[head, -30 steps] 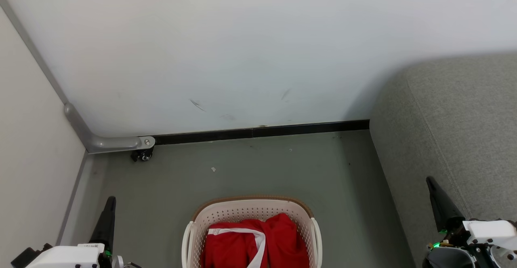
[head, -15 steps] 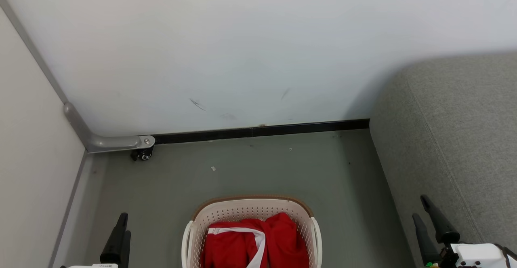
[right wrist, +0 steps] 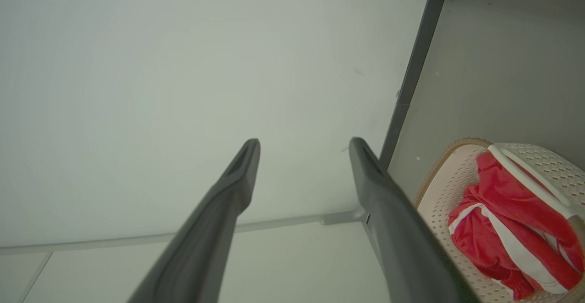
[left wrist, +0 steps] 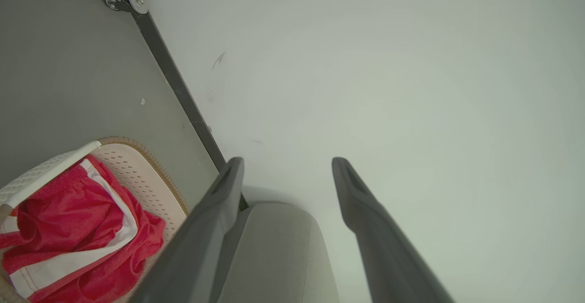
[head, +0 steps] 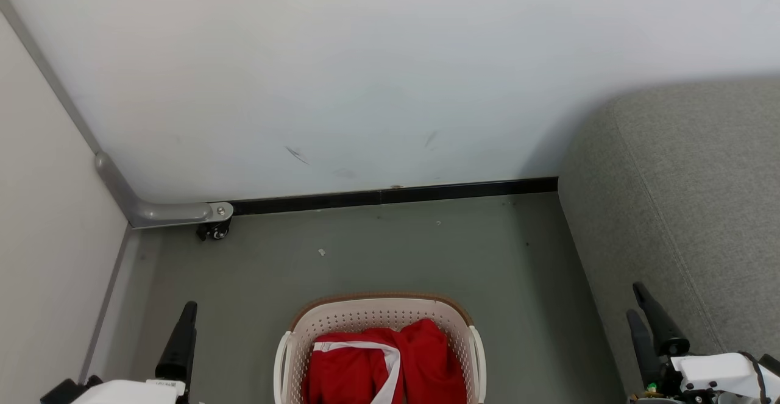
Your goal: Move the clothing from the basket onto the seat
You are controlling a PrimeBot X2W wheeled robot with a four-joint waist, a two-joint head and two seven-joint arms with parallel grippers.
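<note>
Clothing (head: 384, 361) lies in the basket (head: 365, 317) at 6 o'clock, with bare floor (head: 365, 251) beyond its rim toward 12. The seat (head: 688, 197) edge is at 3. Left gripper (left wrist: 288, 162) at 7 and right gripper (right wrist: 305, 142) at 5 are spread wide, holding nothing.

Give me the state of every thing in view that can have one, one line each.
clothing: crumpled inside the basket, not gripped.
basket: upright on the floor, holding the clothing.
seat: right of the basket, apart from it, none of the clothing on the part in view.
left gripper: open, holding nothing.
right gripper: open, holding nothing.
</note>
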